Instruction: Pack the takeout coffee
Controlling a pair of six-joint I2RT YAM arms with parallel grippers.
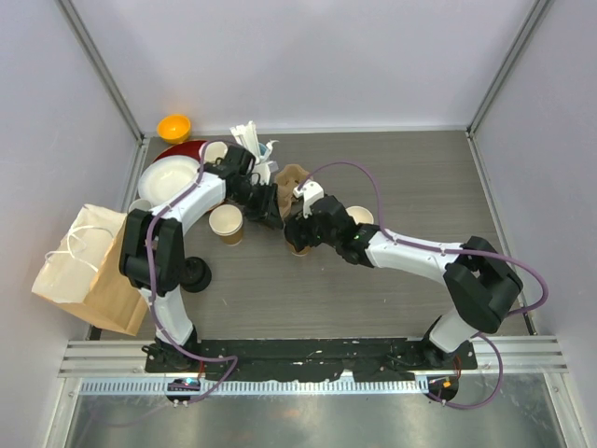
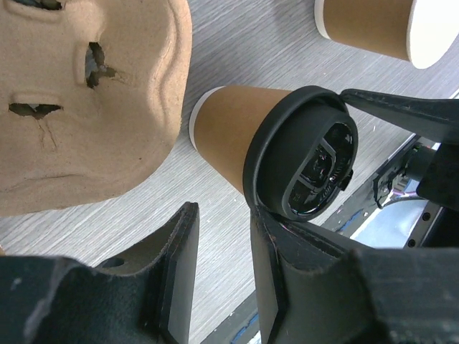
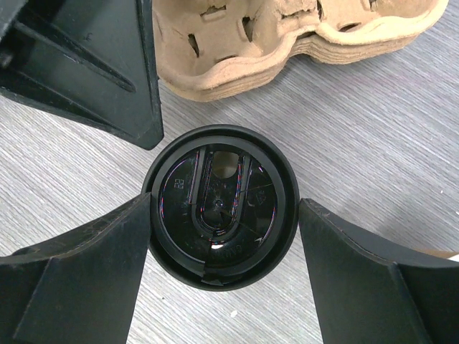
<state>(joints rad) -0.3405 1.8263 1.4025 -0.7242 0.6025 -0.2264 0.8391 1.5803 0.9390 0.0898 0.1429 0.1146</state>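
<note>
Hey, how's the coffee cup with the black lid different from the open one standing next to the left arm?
The lidded cup wears a black sip lid; the open cup shows its cream inside. The lidded cup sits between the fingers of the right gripper; the open cup stands apart from both grippers. Both are brown paper cups, upright on the table.

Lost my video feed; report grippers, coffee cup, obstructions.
Right gripper jaws clamped on lidded coffee cup, upright on table. Left gripper jaws open, empty, alongside. Pulp cup carrier close by, not blocking.
</note>
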